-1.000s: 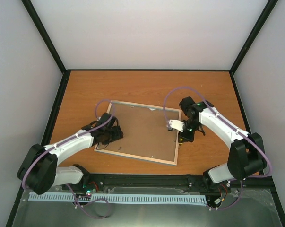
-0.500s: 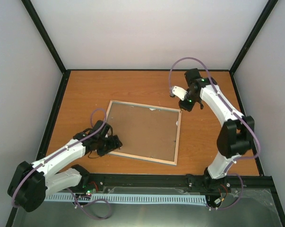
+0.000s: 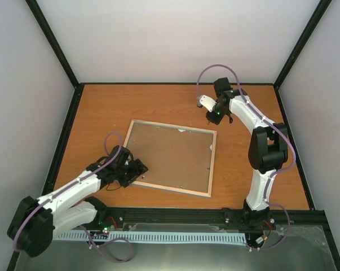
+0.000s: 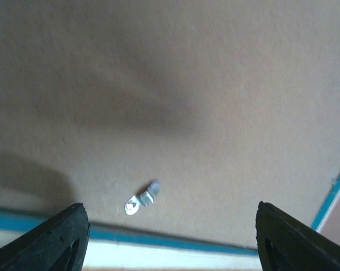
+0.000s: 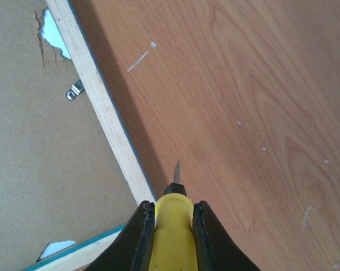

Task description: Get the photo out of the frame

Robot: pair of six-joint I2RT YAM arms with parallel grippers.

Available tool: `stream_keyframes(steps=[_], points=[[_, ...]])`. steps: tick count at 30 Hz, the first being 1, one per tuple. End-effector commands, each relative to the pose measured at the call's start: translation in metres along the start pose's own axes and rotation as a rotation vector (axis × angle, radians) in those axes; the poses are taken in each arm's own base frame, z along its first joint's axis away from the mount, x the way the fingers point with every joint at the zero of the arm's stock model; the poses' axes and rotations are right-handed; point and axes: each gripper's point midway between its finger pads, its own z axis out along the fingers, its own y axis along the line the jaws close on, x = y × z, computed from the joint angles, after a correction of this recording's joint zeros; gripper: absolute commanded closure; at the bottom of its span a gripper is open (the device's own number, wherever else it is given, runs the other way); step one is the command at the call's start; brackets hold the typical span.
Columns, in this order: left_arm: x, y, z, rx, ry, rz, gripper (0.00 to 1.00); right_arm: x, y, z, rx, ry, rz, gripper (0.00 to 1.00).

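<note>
The frame lies face down on the table, brown backing board up, with a thin turquoise edge. The photo is hidden under the backing. My left gripper hovers over the frame's near-left corner, open wide, with nothing between its fingers. A small metal clip sits on the backing just inside the edge. My right gripper is shut on a yellow-handled screwdriver. Its metal tip points at bare table just beyond the frame's far-right corner.
The wooden table is enclosed by black posts and pale walls. Another metal clip and a torn patch mark the backing near the frame's pale wooden rim.
My right arm has swung away from the frame's right edge toward the far side of the table, carrying the screwdriver. The left gripper has slid to the near-left corner and opened wider.
</note>
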Motion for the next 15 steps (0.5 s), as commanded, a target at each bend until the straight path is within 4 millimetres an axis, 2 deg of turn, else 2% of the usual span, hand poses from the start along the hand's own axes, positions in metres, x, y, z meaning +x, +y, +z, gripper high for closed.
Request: stream_keyframes(steps=[1, 6, 8, 10, 11, 13, 15], points=[[-0.007, 0.016, 0.010, -0.076, -0.026, -0.050, 0.19, 0.000, 0.011, 0.003, -0.059, -0.001, -0.041, 0.97], [-0.022, 0.009, 0.006, -0.102, -0.083, -0.002, 0.22, 0.022, 0.036, -0.006, -0.119, 0.038, -0.112, 0.97], [-0.033, -0.003, -0.008, -0.104, -0.135, 0.051, 0.26, 0.032, 0.041, -0.008, -0.117, 0.060, -0.126, 0.97], [-0.041, -0.016, -0.033, -0.100, -0.190, 0.068, 0.27, 0.039, 0.045, -0.008, -0.107, 0.072, -0.135, 0.97], [-0.039, -0.018, -0.044, -0.098, -0.192, 0.059, 0.27, 0.042, 0.046, -0.007, -0.106, 0.077, -0.136, 0.97], [-0.023, -0.017, -0.056, -0.068, -0.136, 0.038, 0.27, 0.046, 0.047, -0.005, -0.101, 0.084, -0.136, 0.97], [0.000, -0.001, -0.057, -0.093, -0.037, 0.014, 0.27, 0.047, 0.046, -0.003, -0.097, 0.088, -0.133, 0.97]])
